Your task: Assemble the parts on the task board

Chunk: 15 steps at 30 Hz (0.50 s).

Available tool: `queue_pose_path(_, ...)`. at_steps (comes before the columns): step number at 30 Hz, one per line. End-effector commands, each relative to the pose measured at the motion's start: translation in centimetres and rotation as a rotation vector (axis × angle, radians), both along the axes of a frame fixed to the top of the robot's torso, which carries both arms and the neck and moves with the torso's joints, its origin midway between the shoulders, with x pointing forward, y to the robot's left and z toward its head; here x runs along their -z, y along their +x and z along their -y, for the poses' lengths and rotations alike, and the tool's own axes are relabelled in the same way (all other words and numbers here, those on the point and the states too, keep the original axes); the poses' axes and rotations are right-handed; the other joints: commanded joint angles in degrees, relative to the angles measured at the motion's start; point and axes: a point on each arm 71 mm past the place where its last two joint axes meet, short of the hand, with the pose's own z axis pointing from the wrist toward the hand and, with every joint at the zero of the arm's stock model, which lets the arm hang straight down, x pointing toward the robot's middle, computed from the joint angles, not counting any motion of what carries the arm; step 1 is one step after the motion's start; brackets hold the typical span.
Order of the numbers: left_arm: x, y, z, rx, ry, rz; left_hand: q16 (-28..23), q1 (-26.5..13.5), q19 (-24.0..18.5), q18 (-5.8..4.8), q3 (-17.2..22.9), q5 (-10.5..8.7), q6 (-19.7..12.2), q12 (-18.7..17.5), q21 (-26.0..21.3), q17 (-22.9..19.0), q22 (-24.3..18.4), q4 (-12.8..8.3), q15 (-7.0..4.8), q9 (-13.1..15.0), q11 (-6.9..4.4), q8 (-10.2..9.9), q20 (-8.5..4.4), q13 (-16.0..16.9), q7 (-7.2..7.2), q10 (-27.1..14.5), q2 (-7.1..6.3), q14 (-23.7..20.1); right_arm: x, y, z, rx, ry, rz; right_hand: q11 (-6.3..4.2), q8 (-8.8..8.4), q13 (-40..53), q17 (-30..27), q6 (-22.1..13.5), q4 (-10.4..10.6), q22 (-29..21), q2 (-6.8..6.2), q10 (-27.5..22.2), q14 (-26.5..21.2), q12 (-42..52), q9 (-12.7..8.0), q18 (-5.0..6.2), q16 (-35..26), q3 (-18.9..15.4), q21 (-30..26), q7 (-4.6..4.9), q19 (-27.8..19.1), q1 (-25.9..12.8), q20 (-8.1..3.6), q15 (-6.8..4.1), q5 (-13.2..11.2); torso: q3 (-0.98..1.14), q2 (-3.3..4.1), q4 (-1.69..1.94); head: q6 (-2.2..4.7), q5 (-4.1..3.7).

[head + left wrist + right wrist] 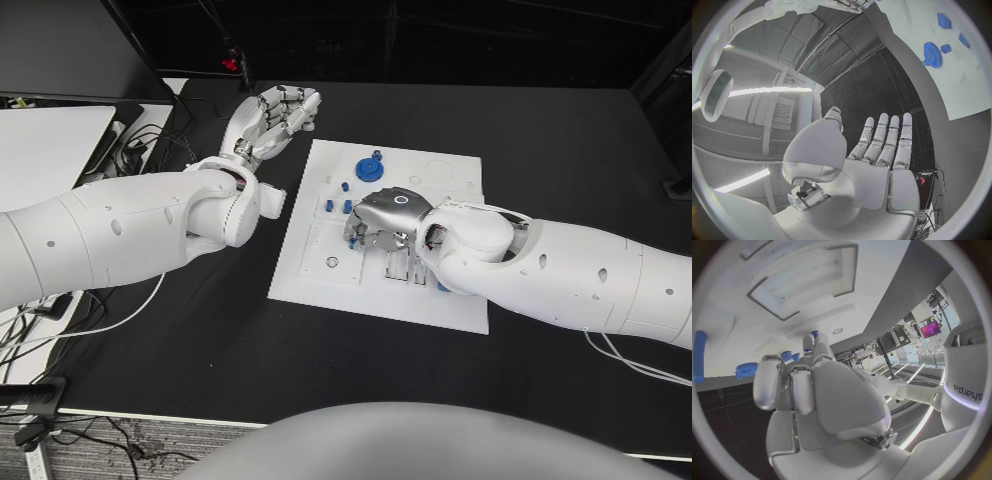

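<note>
The black table (577, 150) carries the white task board (325, 285) at its middle. The left hand (274, 115) hangs above bare table just beside the board's far left corner, touching nothing; its fingers (887, 140) lie straight and side by side with the thumb set off from them, and nothing rests in the palm. The right hand (387, 222) is down over the middle of the board, its back turned upward, fingers (772, 382) curled toward the board's surface. Whether they clamp a part cannot be told, since the fingertips are hidden under the hand.

A blue gear (371, 169) stands on the board beyond the right hand's fingers, toward the far edge, well apart from them. Small blue parts (332, 205) lie just off those fingers' left side, close by but not plainly touching. Another blue piece (441, 286) peeks out behind the hand, at the wrist, on the board's near right.
</note>
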Motion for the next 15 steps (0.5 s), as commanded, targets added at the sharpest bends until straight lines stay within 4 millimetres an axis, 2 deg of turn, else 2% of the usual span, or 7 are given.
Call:
queue_pose_path(1,-0.79,-0.27,0.24,0.034,-0.022,0.102,0.3,0.5,0.3,-0.18,-0.2,0.28,-0.4,0.2,0.3,0.0,-0.1,0.0,-0.25,-0.1,-0.36,0.3,-0.03,-0.1,7.53,-0.2,0.16,0.2,-0.24,-0.09,-0.11,-0.010,0.012,0.016,0.28,0.03,-0.1,0.0,0.3,0.0,5.9,-0.12,-0.1,2.4,-0.2,0.1,-0.62,-0.2,0.5,-0.2,0.13,0.0,0.2,0.30,0.36,0.2,-0.04,0.01,0.01,0.01,-0.14)
queue_pose_path(12,-0.77,-0.26,0.27,0.034,-0.022,0.100,0.4,0.6,0.3,-0.18,-0.3,0.32,-0.5,0.3,0.3,-0.2,-0.1,0.0,-0.25,-0.1,-0.35,0.4,-0.03,-0.1,7.53,-0.2,0.29,0.2,0.02,0.14,-0.10,0.000,-0.006,0.002,0.41,-0.19,-0.1,-0.6,0.1,0.0,5.7,-0.21,-0.4,2.2,-0.2,0.0,-0.55,-0.4,0.7,-0.5,0.26,-0.2,0.2,0.38,0.44,0.2,-0.05,-0.01,0.09,0.01,-0.20)
queue_pose_path(15,-0.77,-0.26,0.26,0.033,-0.022,0.100,0.4,0.6,0.3,-0.18,-0.3,0.33,-0.5,0.3,0.3,-0.2,-0.1,0.0,-0.25,-0.1,-0.35,0.4,-0.03,-0.1,7.53,-0.2,0.31,0.2,0.11,0.19,-0.11,0.005,-0.016,-0.005,0.56,-0.70,-0.1,-0.9,-0.5,0.0,5.6,-0.79,-1.1,2.1,-0.3,-0.1,-0.51,-0.6,0.7,-0.7,0.29,-0.3,0.0,0.50,0.56,0.1,-0.04,0.00,0.04,0.01,-0.11)
